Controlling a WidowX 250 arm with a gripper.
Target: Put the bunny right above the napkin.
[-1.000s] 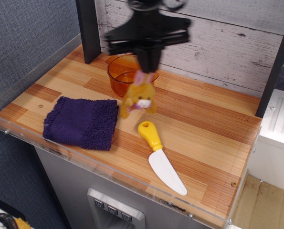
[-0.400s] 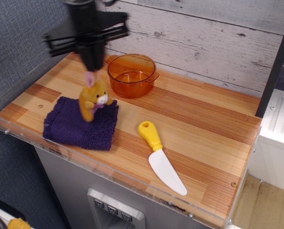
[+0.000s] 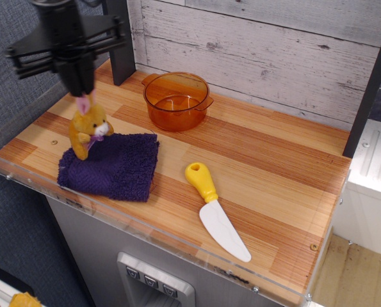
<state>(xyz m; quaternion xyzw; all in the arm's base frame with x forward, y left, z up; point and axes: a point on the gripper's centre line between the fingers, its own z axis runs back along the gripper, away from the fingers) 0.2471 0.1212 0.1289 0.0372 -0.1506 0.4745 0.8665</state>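
Observation:
The mustard-yellow bunny (image 3: pixel 88 130) hangs by its pink ears from my black gripper (image 3: pixel 81 96), which is shut on them. It is in the air over the far left corner of the dark purple napkin (image 3: pixel 113 166). The napkin lies flat on the wooden table near the front left edge. I cannot tell whether the bunny's feet touch the cloth.
An orange transparent pot (image 3: pixel 176 100) stands behind the napkin to the right. A toy knife (image 3: pixel 214 209) with a yellow handle and white blade lies right of the napkin. A dark post (image 3: pixel 118 38) stands at the back left. A clear rim (image 3: pixel 24 176) edges the table.
My gripper has carried the bunny leftward, from in front of the orange pot to above the napkin's far left corner. Nothing else has moved.

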